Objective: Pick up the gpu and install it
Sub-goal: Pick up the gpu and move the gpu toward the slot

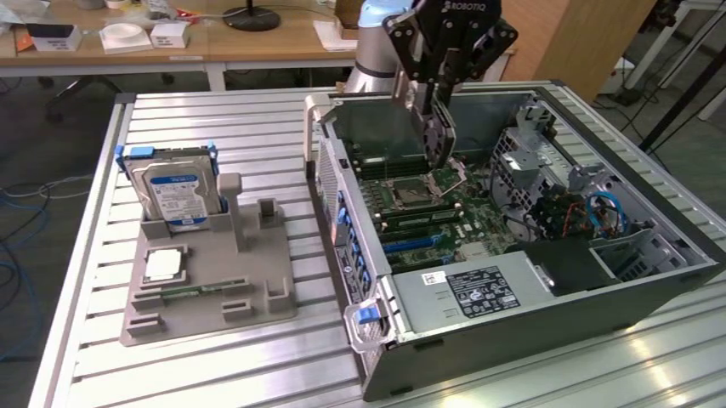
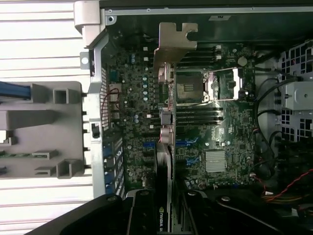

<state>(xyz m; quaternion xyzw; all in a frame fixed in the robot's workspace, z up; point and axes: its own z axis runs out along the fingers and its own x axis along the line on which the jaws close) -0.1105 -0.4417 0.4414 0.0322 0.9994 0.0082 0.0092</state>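
The gpu [image 1: 440, 140] hangs edge-on inside the open computer case [image 1: 545, 314], above the motherboard [image 1: 448, 217] near the processor socket [image 1: 409, 194]. My gripper [image 1: 434, 102] is shut on its upper edge. In the wrist view the gpu [image 2: 165, 122] is a thin strip running away from my gripper [image 2: 165, 208], with its silver end bracket [image 2: 175, 41] at the far end near the case's rear wall. The card hovers over the board beside the blue slots [image 2: 183, 144] and is apart from them.
A grey fixture [image 1: 210, 280] on the slatted table [image 1: 227, 119] at the exterior view's left holds a hard drive [image 1: 172, 191], a processor chip [image 1: 165, 265] and a memory stick [image 1: 187, 291]. The power supply [image 1: 477, 289] and cables [image 1: 590, 212] crowd the case.
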